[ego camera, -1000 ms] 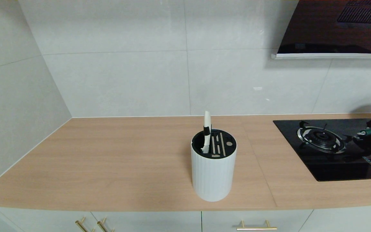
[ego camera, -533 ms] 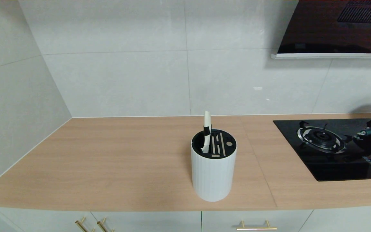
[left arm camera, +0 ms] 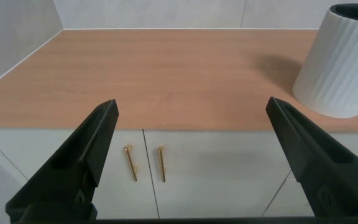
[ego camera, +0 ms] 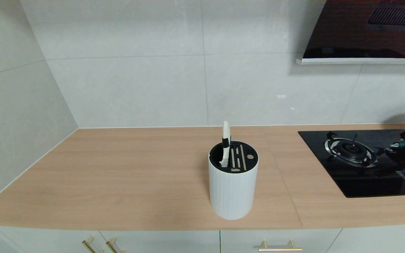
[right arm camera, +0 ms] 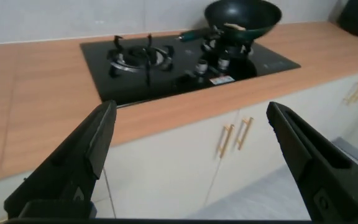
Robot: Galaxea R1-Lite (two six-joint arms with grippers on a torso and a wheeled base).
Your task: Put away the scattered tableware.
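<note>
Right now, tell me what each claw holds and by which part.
Nothing. The left claw and the right claw both hang open and empty.

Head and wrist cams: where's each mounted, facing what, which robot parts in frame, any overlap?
Head view: high, looking forward and down at countertop, white holder mid-counter, stove to the robot's right.
Left wrist view: low off the counter edge, facing the holder; open left gripper in frame.
Right wrist view: low off the cabinets, facing stove and wok; open right gripper in frame.
Shared: head and left wrist both see the holder; head and right wrist, the stove.
</note>
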